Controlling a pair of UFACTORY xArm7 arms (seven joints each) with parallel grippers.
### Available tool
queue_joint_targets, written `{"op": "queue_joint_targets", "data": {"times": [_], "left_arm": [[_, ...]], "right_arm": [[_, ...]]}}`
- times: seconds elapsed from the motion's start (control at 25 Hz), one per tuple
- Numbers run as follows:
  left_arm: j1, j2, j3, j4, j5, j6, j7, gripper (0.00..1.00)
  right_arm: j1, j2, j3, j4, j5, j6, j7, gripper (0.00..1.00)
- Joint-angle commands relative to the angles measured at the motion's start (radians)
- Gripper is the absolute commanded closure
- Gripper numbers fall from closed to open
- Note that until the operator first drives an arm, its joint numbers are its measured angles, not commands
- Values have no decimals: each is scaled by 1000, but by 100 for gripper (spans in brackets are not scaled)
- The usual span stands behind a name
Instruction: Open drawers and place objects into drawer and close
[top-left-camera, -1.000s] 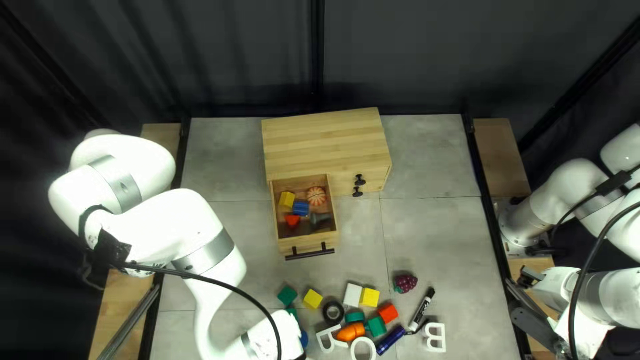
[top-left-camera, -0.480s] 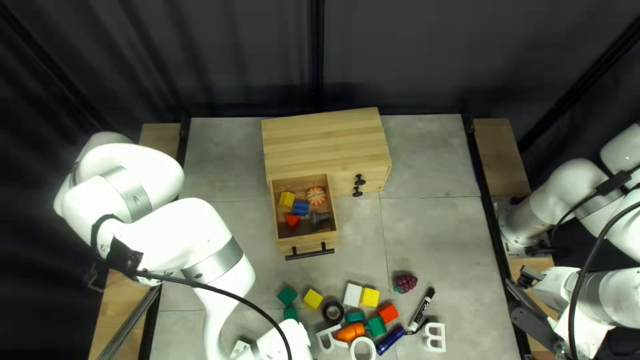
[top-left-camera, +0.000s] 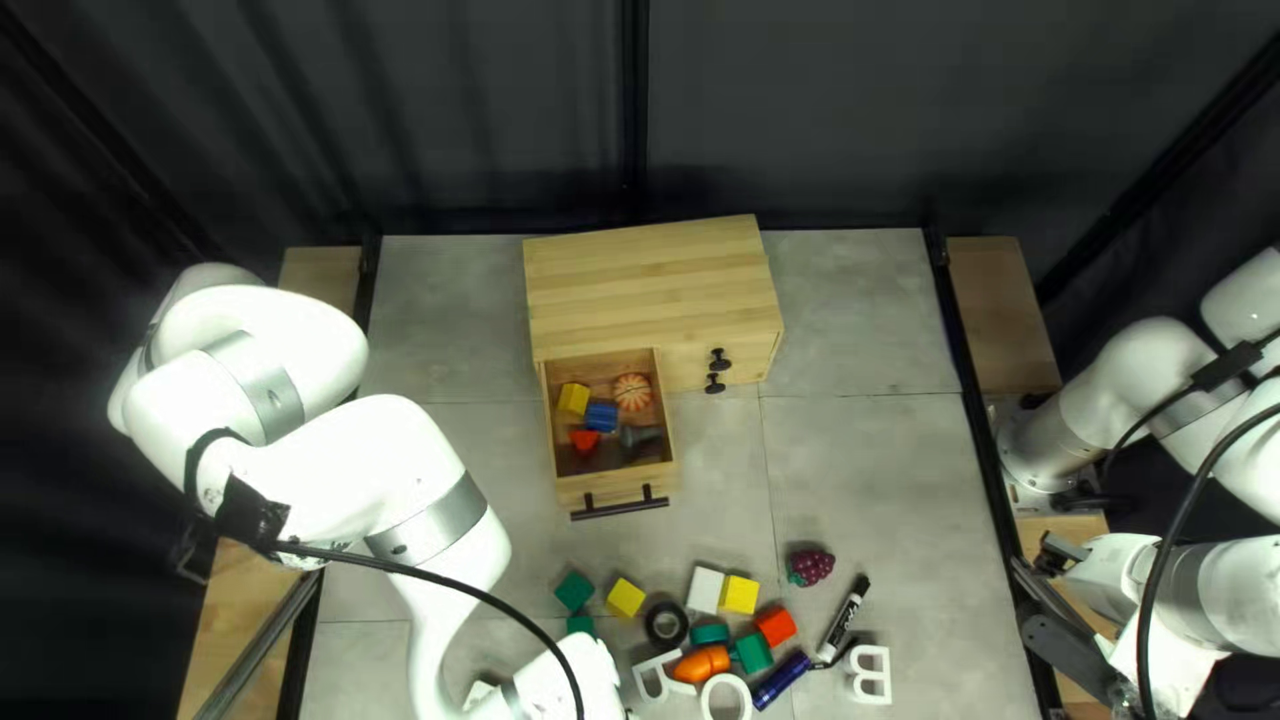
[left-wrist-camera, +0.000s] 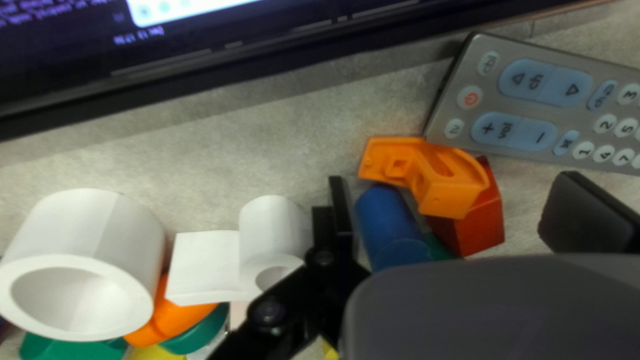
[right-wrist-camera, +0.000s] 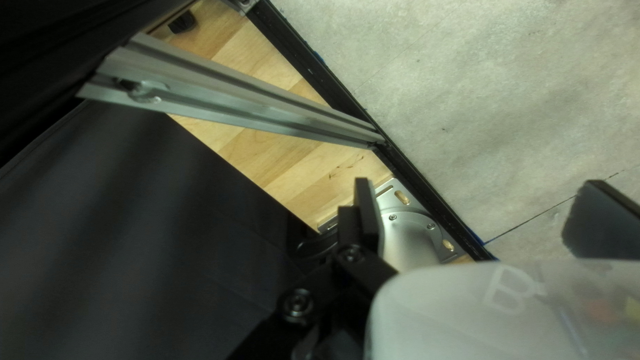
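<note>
My left gripper (top-left-camera: 574, 674), its fingertips hidden, is at the near edge, left of the loose objects. In the left wrist view the left gripper (left-wrist-camera: 460, 207) stands open above an orange piece (left-wrist-camera: 433, 173), a red block (left-wrist-camera: 483, 223) and a blue cylinder (left-wrist-camera: 390, 227), touching none visibly. The cabinet's left drawer (top-left-camera: 670, 434) is pulled out, holding a yellow block (top-left-camera: 574, 399), a blue block (top-left-camera: 602, 418), a red piece (top-left-camera: 584, 440), a striped ball (top-left-camera: 632, 391) and a grey piece (top-left-camera: 640, 438). My right gripper (top-left-camera: 1060, 600) is at the table's right edge; the right gripper (right-wrist-camera: 470, 213) is open and holds nothing.
Loose blocks, white letters (top-left-camera: 870, 675), black tape (top-left-camera: 666, 624), grapes (top-left-camera: 810, 567) and a marker (top-left-camera: 843, 618) lie near the front. A remote (left-wrist-camera: 533, 100) and a dark screen (left-wrist-camera: 200, 53) adjoin the left gripper. A metal rail (right-wrist-camera: 247, 100) is near the right one.
My left arm has shifted rightward and slightly nearer the front edge, mostly in the earlier half second. The right arm, the drawer and its contents have stayed where they were.
</note>
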Motion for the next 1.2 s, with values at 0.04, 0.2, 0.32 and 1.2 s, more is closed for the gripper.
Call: {"op": "queue_joint_targets", "data": {"times": [0.04, 0.2, 0.32, 1.2], "left_arm": [[0, -7, -1, -1, -1, 4, -1, 100], [0, -15, -4, 2, -4, 12, -1, 100], [-1, -43, -15, 31, -22, 66, 8, 100], [294, -731, 64, -429, -258, -42, -299, 100]], "right_arm": [[0, 0, 0, 0, 0, 0, 0, 0], [0, 0, 0, 0, 0, 0, 0, 0], [0, 0, 0, 0, 0, 0, 0, 0], [0, 0, 0, 0, 0, 0, 0, 0]]}}
